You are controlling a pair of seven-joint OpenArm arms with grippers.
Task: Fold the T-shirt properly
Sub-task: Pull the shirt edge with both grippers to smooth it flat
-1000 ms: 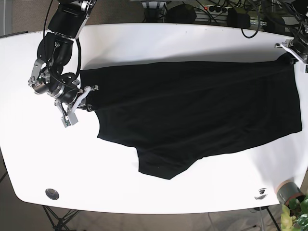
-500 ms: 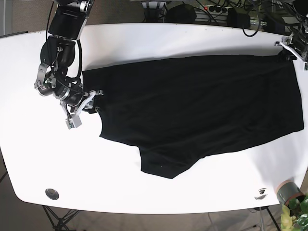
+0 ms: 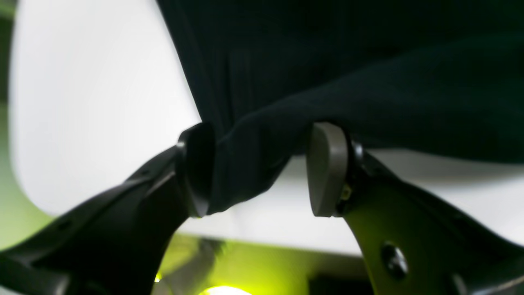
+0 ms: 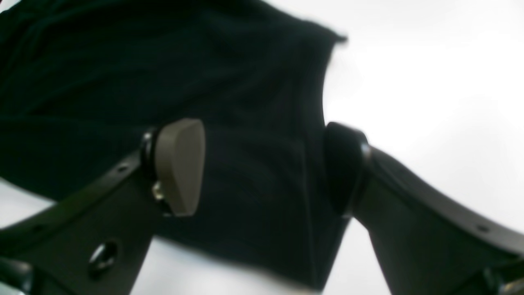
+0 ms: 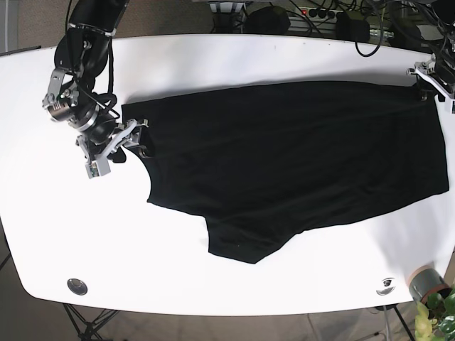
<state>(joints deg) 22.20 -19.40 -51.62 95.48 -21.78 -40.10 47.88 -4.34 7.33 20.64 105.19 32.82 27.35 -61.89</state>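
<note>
On left wrist view: left gripper (image 3: 262, 170) parted around a T-shirt (image 3: 348, 82) corner. On right wrist view: right gripper (image 4: 262, 168) agape astride hem. From base view: spread flat across white table (image 5: 234, 60); one side folded over lengthwise, more folding remaining.

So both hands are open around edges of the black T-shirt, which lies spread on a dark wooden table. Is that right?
Not quite: the table is white, not dark wood, as the base view shows. The rest holds. The left hand is open with a fold of the black T-shirt between its pads, and the right hand is open over the shirt's edge.
</note>
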